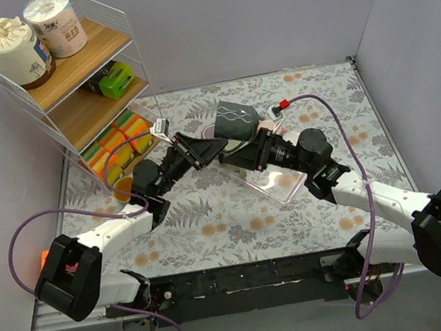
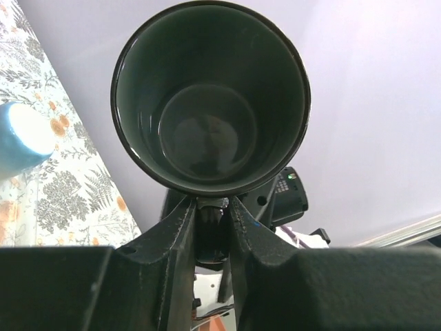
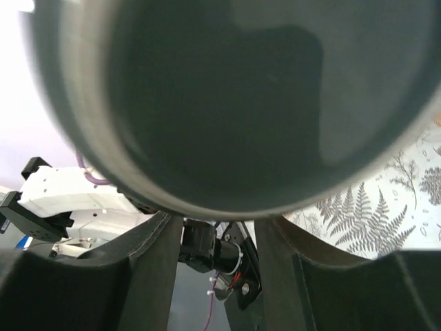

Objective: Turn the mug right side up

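My table: floral cloth (image 1: 212, 217) over whole top. Wire rack (image 1: 89, 52) at 10 o'clock corner, three wooden shelves. Top shelf: I count two paper rolls, cream roll (image 1: 13, 47) and white roll (image 1: 54, 24) at its 2 o'clock. Middle shelf: green box (image 1: 116, 81). Bottom shelf: sponges (image 1: 116, 144), yellow, green, orange, packed together. Orange cup (image 1: 124, 189) on cloth at rack's 6 o'clock. Clear tray (image 1: 275, 184) near centre, a little toward 3 o'clock. My left wrist view: blue cup (image 2: 21, 145) at 9 o'clock edge, over cloth.
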Robot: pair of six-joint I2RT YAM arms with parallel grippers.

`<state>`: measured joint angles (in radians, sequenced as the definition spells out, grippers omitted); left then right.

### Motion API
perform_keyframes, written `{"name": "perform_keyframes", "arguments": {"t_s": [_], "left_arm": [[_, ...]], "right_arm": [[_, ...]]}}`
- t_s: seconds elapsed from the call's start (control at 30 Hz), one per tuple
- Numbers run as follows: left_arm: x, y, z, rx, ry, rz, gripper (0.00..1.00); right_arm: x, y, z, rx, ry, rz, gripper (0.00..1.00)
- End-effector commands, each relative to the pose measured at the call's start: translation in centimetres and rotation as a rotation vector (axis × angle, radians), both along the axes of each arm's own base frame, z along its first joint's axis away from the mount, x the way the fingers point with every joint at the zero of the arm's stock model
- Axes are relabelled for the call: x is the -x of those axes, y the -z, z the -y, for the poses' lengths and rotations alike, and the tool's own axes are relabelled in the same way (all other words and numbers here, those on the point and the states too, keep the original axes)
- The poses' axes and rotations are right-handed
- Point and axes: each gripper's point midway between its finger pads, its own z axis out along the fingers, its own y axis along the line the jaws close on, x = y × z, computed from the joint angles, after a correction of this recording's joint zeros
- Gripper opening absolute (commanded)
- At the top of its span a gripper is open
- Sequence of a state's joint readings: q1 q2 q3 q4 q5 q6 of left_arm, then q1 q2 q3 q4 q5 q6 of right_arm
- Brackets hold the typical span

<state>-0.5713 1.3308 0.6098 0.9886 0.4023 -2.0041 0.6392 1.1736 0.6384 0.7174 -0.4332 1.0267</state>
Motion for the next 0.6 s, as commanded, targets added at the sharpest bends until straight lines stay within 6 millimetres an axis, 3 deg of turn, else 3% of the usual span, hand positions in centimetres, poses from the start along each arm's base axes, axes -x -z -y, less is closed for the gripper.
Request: {"name": "perform_keyframes", "arguments": {"t_s": [0.0,0.13,0.17,0.2,0.23,0.27,0.3,0.33,0.37,0.4,0.43,0.47,0.53,0.57], "left_arm": [[1.1,-7.5,-1.9,0.313,0.085,-0.265,0.00],[0.5,-7.7,-2.0,0.224,0.024,-0.237,0.00],[0.0,-6.6,-1.9,0.162,-0.009,-0.246,0.00],[0.0,-7.8,-2.1,0.148,-0.022,-0.215,0.00],[-0.4,-7.8,-2.2,0.119,-0.049,-0.213,0.00],[-0.9,-6.3,-2.0,0.018,-0.087,-0.221,0.00],[-1.0,-7.7,-2.3,-0.004,-0.110,-0.182,0.00],[-1.6,-7.6,-2.5,-0.050,-0.157,-0.173,0.00],[-2.1,-5.9,-2.8,-0.153,-0.195,-0.185,0.00],[-2.4,-5.7,-3.1,-0.197,-0.225,-0.174,0.00],[-2.6,-7.0,-3.6,-0.220,-0.258,-0.147,0.00],[-3.3,-5.2,-4.4,-0.298,-0.318,-0.201,0.00],[-3.8,-5.4,-5.7,-0.382,-0.391,-0.161,0.00],[-4.0,-4.2,-6.6,-0.441,-0.435,-0.188,0.00]], "right_arm": [[0.5,-0.2,-0.3,-0.001,-0.039,-0.056,0.55],[0.5,0.3,-0.4,0.011,-0.041,-0.095,0.57],[0.5,0.9,-0.4,0.028,-0.037,-0.113,0.58],[0.5,1.1,-0.3,0.036,-0.037,-0.115,0.60],[0.5,1.3,-0.3,0.047,-0.034,-0.115,0.61],[0.6,1.9,-0.2,0.072,-0.032,-0.134,0.61],[0.7,2.2,-0.1,0.089,-0.028,-0.139,0.63],[0.5,2.3,0.1,0.113,-0.016,-0.126,0.63],[0.6,3.1,0.4,0.149,-0.006,-0.154,0.64],[0.5,3.5,0.6,0.172,0.004,-0.163,0.65],[0.2,4.0,0.9,0.202,0.027,-0.158,0.65],[0.2,4.7,1.4,0.244,0.043,-0.189,0.65],[-0.2,6.2,2.3,0.331,0.086,-0.220,0.66],[-0.5,6.0,2.5,0.348,0.101,-0.219,0.66]]}}
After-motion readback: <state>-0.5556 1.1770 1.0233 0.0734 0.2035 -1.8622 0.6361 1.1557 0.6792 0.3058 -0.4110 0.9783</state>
